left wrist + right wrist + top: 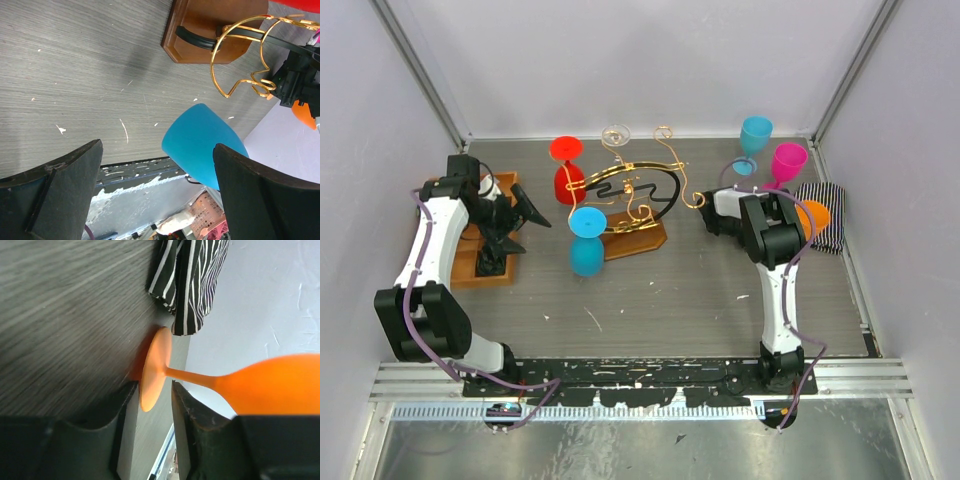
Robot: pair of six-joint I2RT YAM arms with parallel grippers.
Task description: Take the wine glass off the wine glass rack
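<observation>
The wine glass rack (638, 236) stands mid-table, a gold wire stand with a black curved bar on a brown wooden base. A red glass (567, 172) and a blue glass (587, 245) hang on it upside down. My left gripper (512, 235) is open and empty, left of the rack over an orange-brown tray. In the left wrist view (160, 195) the blue glass (202, 145) and the rack base (210, 30) lie beyond its fingers. My right gripper (798, 222) is right of the rack; in the right wrist view (152, 390) it is partly open at the foot of an orange wine glass (270, 385).
A cyan glass (756, 135) and a magenta glass (787, 160) stand at the back right. A black-and-white striped cloth (828, 212) lies by the right wall, also in the right wrist view (187, 280). The orange-brown tray (470, 265) sits at the left. Walls close three sides.
</observation>
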